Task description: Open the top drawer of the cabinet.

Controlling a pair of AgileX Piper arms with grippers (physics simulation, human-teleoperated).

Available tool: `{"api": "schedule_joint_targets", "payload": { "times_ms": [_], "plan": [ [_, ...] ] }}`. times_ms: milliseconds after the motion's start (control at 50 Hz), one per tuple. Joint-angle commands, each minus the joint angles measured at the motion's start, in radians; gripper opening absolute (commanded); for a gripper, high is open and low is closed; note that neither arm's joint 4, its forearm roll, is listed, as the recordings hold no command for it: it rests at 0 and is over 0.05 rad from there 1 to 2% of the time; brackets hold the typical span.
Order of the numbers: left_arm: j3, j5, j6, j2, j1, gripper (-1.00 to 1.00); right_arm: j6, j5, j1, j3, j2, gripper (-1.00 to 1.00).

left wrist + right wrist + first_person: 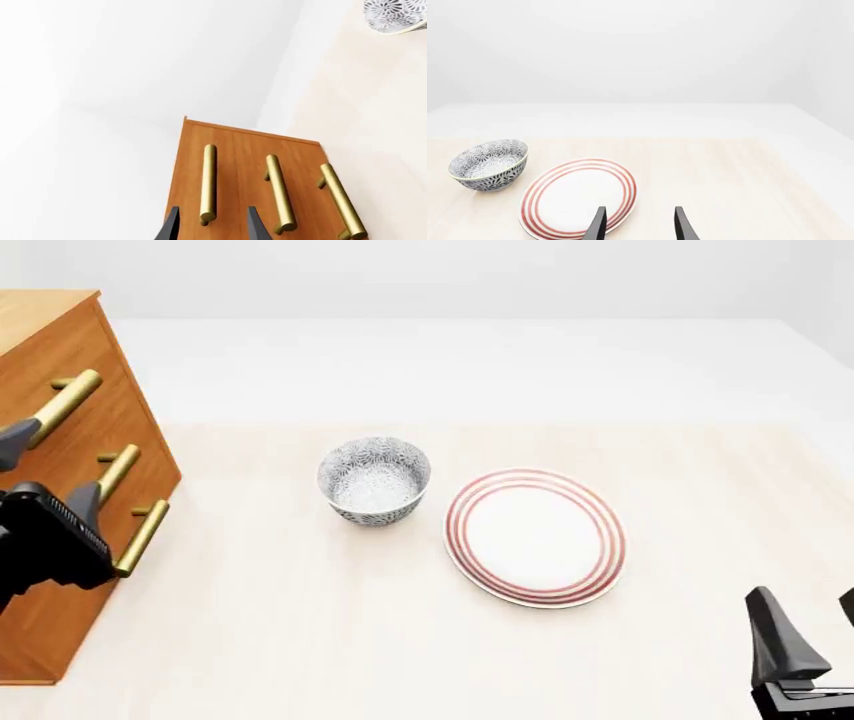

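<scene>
The cabinet [60,635] stands at the table's left edge, orange-brown with three brass bar handles. The top drawer [80,345] looks shut, flush with the two below. In the left wrist view its handle [208,180] is the one farthest from the table, and my left gripper [213,212] is open with one finger on each side of the handle's end. In the front view the left gripper [48,472] hovers in front of the cabinet's face. My right gripper [811,625] is open and empty, low at the near right; in its wrist view [639,220] it points toward the plate.
A patterned blue-white bowl [374,480] stands mid-table, right of the cabinet; it also shows in the wrist views [488,165] [397,15]. A white plate with red rings [534,537] [579,197] lies just right of the bowl.
</scene>
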Motion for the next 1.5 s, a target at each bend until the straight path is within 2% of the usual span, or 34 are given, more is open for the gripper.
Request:
{"api": "schedule_joint_targets", "payload": {
  "times_ms": [20,220,620,760,1500],
  "plan": [
    [-0.029,-0.046,0.014,0.051,0.023,1.0,0.0,-0.001,0.0,0.0,0.0,1.0],
    [-0.039,-0.078,0.018,0.089,0.043,1.0,0.0,-0.001,0.0,0.0,0.0,1.0],
    [-0.077,-0.057,0.03,0.108,0.058,1.0,0.0,-0.001,0.0,0.0,0.0,1.0],
    [-0.074,-0.1,0.046,0.159,0.066,1.0,0.0,-0.001,0.0,0.0,0.0,1.0],
    [-0.099,-0.196,0.026,0.314,0.14,1.0,0.0,-0.001,0.0,0.0,0.0,1.0]
  ]
}}
